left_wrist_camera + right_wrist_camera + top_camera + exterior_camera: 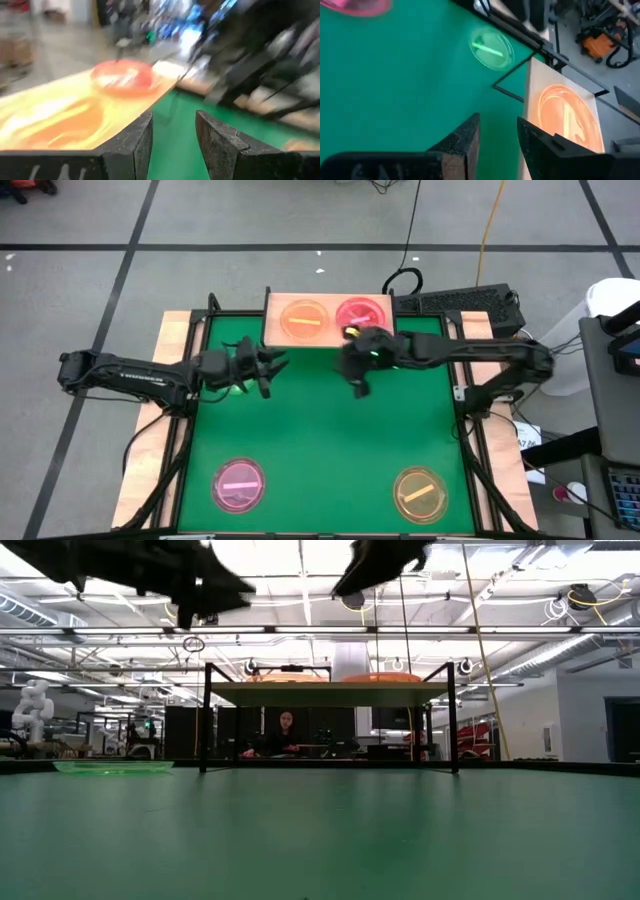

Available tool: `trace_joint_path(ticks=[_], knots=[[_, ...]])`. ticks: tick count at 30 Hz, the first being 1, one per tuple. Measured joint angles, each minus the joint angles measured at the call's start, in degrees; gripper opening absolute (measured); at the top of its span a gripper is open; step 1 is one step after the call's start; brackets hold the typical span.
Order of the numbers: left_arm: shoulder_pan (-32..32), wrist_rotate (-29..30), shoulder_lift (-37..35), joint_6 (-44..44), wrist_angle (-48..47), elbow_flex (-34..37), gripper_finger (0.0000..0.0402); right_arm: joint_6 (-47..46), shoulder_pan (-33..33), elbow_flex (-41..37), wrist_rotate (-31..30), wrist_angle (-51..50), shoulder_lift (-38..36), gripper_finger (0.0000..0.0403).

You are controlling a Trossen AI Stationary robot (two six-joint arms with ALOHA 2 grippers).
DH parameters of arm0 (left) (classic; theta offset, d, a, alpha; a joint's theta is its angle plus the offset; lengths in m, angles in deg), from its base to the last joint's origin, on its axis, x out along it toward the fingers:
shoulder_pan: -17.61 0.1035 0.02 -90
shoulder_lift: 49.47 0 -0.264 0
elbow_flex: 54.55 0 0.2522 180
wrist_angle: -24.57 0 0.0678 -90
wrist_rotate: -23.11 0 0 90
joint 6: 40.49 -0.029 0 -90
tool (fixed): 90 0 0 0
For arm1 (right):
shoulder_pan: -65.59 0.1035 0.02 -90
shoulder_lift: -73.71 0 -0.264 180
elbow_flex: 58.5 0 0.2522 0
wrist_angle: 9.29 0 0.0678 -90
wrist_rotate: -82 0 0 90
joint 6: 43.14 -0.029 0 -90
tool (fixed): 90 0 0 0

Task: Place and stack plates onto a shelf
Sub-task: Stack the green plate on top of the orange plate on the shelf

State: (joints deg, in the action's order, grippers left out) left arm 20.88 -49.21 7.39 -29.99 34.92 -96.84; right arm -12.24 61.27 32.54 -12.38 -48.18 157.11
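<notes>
The light-wood shelf [325, 330] stands at the far edge of the green mat. On its board rest an orange plate [303, 320] and a pink-red plate [362, 313]. A pink plate [240, 485] and an amber plate [420, 495] lie flat on the mat near the front edge. A green plate [491, 48] lies on the mat under my left arm. My left gripper [272, 370] hovers open in front of the shelf's left end. My right gripper [357, 383] hovers open in front of the pink-red plate, above the mat. Neither has anything between its fingers.
Wooden strips [175, 340] run along the mat's left and right sides. A black keyboard [460, 302] and cables lie behind the shelf on the right. In the low view a person [285, 735] sits far behind the table. Bare mat [325, 440] lies between the shelf and the front plates.
</notes>
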Motion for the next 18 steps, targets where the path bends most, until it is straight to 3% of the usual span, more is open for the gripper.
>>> trace_joint_path(ticks=[5, 13, 18], knots=[[0.02, 6.47, 0.0, 3.9, -22.32, -4.9, 0.0152, -4.71, 5.76, -11.2, -0.16, 5.4, -12.7, 0.0111], [-0.68, 8.29, 0.22, 19.67, -53.04, -8.66, 0.0152, -9.52, 12.78, -30.53, -6.33, 21.09, -31.73, 0.0112], [-0.68, 7.72, 1.96, 33.45, -68.76, -8.66, 0.0152, -11.39, 14.73, -39.36, -6.35, 31.69, -37.27, 0.0112]])
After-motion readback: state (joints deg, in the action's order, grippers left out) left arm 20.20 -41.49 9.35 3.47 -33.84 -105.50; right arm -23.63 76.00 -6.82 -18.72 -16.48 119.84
